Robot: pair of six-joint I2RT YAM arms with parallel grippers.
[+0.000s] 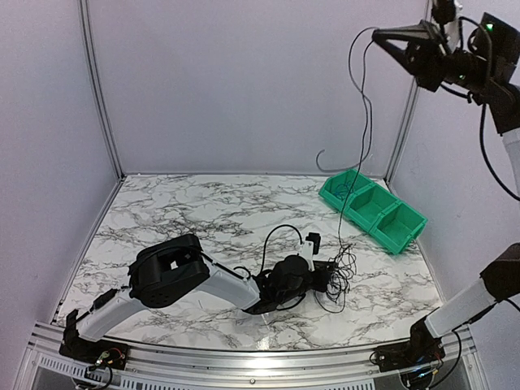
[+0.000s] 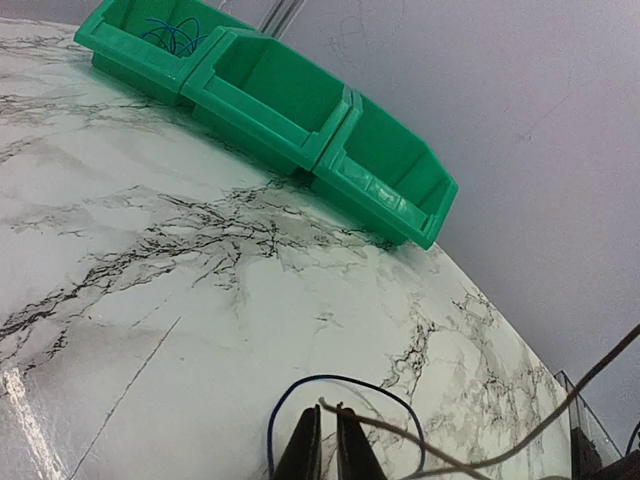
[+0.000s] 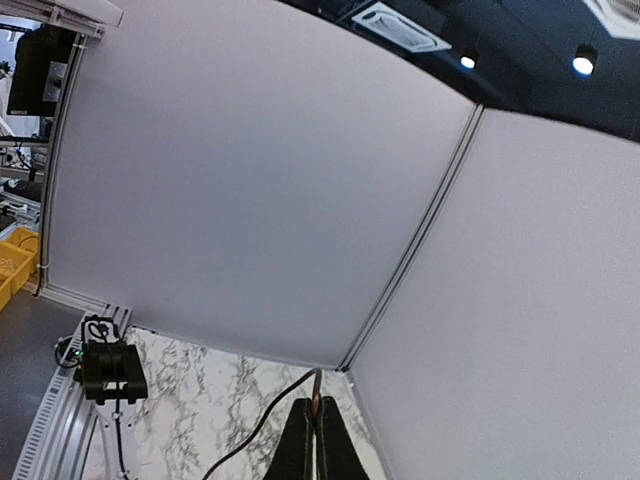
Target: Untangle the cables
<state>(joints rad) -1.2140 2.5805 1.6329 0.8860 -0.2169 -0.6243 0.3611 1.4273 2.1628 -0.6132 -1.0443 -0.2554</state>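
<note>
The right gripper (image 1: 379, 34) is raised high above the far right corner with its fingers pressed together on one thin black cable (image 1: 367, 106). The right wrist view shows a bend of the strand poking out just above the closed tips (image 3: 318, 405). From there the cable hangs in a long line down to the tangle (image 1: 341, 280), which lies on the marble table (image 1: 203, 211) in front of the green bin row (image 1: 390, 236). The height looks meant to draw this one strand up and out of the knot. The left arm lies low across the table with the left gripper (image 1: 331, 273) right at the tangle, probably to weigh the rest down. Its fingers (image 2: 305, 445) stand narrow, with only a slit between them, a dark loop (image 2: 345, 382) curving round the tips and a pale wire crossing them. Whether they pinch any strand I cannot tell. A blue coil (image 2: 175, 35) already sits in an end compartment, so the sorting appears partly done.
</note>
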